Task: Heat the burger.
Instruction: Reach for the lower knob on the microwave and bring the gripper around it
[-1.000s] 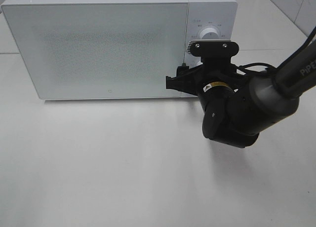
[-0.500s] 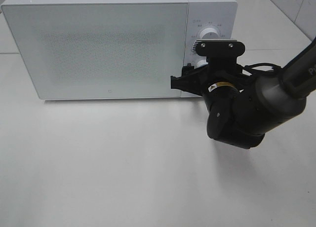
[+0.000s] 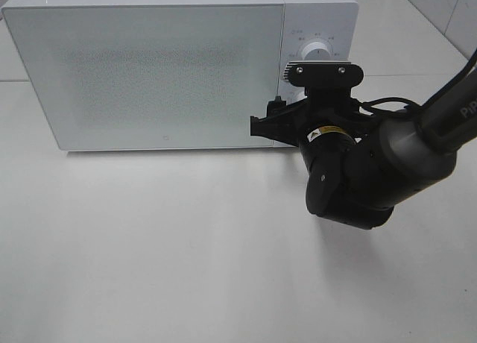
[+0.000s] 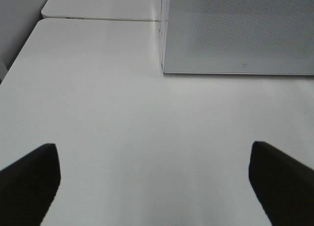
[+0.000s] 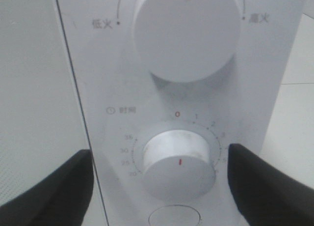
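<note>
The burger is out of view. The white microwave stands at the back of the table with its door shut. My right gripper is at the control panel on the microwave's right side. In the right wrist view the right gripper is open. One black finger stands on each side of the lower timer knob, with a gap on both sides. The knob's red mark points up. My left gripper is open over bare table, empty, facing the microwave's left front corner.
A larger power knob sits above the timer knob, and a round button sits below it. The white table stretches out in front of the microwave. The right arm's dark wrist hangs over the table's right part.
The right gripper shifted slightly to the right half a second ago and has come back to the left, to where it was a second ago. The left gripper view has no earlier frame.
</note>
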`<state>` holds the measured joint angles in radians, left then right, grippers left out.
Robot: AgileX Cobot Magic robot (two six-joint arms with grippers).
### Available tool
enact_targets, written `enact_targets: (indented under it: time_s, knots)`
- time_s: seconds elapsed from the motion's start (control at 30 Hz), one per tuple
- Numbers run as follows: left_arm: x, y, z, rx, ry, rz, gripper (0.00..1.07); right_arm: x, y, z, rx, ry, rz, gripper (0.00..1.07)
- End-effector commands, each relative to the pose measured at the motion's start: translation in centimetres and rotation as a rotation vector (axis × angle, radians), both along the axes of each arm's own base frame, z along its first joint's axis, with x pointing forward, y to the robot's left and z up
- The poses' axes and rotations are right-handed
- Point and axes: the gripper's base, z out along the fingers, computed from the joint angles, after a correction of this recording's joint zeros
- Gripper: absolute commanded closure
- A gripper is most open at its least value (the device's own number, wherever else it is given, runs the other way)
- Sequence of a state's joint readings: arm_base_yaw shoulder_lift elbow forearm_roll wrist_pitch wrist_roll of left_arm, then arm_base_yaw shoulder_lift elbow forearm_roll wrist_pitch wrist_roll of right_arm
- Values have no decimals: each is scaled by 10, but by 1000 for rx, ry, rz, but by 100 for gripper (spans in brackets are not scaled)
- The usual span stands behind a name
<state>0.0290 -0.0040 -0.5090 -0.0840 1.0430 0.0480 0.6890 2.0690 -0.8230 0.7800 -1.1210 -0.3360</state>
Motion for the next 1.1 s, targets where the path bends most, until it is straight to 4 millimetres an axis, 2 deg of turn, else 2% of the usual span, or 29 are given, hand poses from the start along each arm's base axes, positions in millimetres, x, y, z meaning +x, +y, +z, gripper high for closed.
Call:
enact_targets:
  time_s: [0.03, 0.2, 0.5, 0.57, 0.6, 0.63, 0.67, 0.77, 0.8, 0.83, 0.87, 0.9, 0.93, 1.1]
  knots:
    - [-3, 0, -1, 2, -23, 3, 6, 4, -2, 5, 12, -33, -18, 35]
    - [-3, 0, -1, 2, -23, 3, 6, 16, -4, 11, 34, -59, -37, 36]
    - [-3, 0, -1, 2, -23, 3, 6, 16, -5, 7, 32, -32, -39, 42]
    - [-3, 0, -1, 2, -23, 3, 6, 16, -5, 8, 34, -34, -39, 52]
    - [-3, 0, -1, 2, -23, 3, 6, 16, -5, 8, 34, -34, -39, 52]
    - [-3, 0, -1, 2, -23, 3, 6, 16, -5, 7, 34, -27, -37, 57]
    - [-3, 0, -1, 2, -23, 3, 6, 16, -4, 5, 35, -7, -31, 67]
    - [-3, 0, -1, 2, -23, 3, 6, 16, -4, 5, 36, -5, -31, 72]
    - [-3, 0, -1, 2, -23, 3, 6, 16, -4, 5, 35, -7, -29, 84]
    - [-3, 0, -1, 2, -23, 3, 6, 16, -4, 5, 33, -11, -25, 90]
    - [-3, 0, -1, 2, -23, 3, 6, 16, -4, 5, 33, -11, -25, 90]
    - [-3, 0, -1, 2, -23, 3, 6, 16, -3, 6, 30, -13, -16, 101]
    - [-3, 0, -1, 2, -23, 3, 6, 16, -3, 6, 30, -14, -14, 107]
    - [-3, 0, -1, 2, -23, 3, 6, 16, -2, 6, 122, -14, -32, 107]
